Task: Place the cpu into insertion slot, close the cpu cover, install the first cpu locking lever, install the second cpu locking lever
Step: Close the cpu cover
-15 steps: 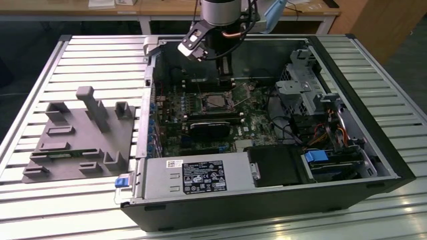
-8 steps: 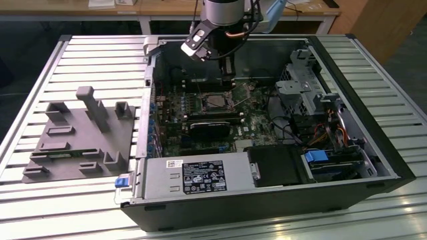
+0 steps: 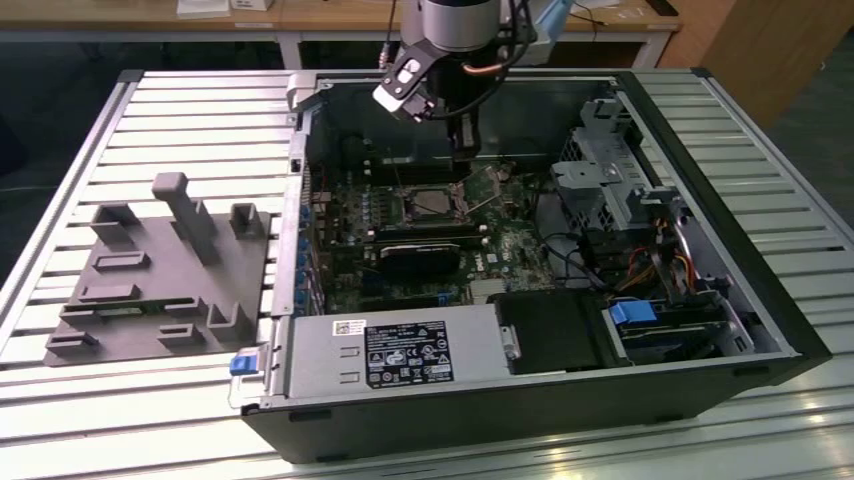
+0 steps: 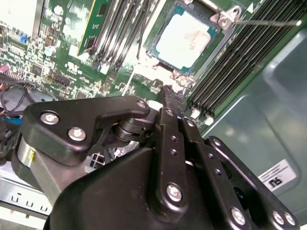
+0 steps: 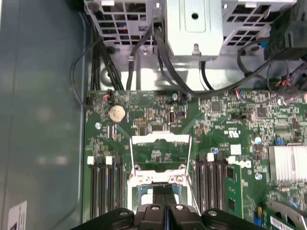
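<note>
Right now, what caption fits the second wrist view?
Gripper close beside the slot, with the cpu already seated in it.

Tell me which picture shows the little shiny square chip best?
The second wrist view: the small flat silvery-grey square chip lies up close, its top plainly showing. In the exterior view it is a small dim square. In the first wrist view the black gripper sits in front of it.
</note>
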`<act>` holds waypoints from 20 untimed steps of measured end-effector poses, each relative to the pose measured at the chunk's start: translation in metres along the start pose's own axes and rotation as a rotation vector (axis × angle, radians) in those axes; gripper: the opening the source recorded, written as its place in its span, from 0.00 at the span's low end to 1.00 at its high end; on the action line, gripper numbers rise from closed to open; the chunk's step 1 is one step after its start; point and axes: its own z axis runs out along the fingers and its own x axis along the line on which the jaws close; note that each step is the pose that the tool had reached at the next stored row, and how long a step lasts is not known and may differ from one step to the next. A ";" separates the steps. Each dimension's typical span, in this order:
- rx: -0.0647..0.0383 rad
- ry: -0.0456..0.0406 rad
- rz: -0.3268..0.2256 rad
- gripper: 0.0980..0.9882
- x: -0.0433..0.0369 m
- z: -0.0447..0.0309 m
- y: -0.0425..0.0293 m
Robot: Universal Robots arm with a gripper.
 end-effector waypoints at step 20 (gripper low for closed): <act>0.100 -0.0035 -0.002 0.00 0.0007 0.0027 0.0201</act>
